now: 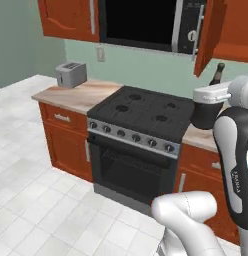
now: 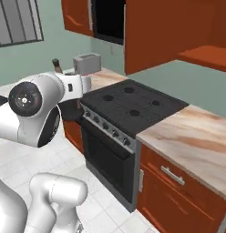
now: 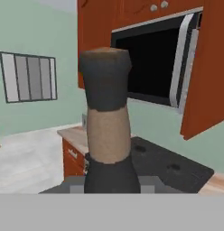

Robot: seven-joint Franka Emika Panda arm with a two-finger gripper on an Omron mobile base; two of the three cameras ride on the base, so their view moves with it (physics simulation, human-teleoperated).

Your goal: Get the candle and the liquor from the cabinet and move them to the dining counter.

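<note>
Hand (image 3: 111, 182) clamped on liquor (image 3: 107, 122)

Dark lettering is running lengthwise down the white forearm link of the robot arm (image 1: 237, 170) in the left base view, apparently a maker's name, FRANKA. No legible writing is showing on the bottle label, the stove or the microwave.
</note>
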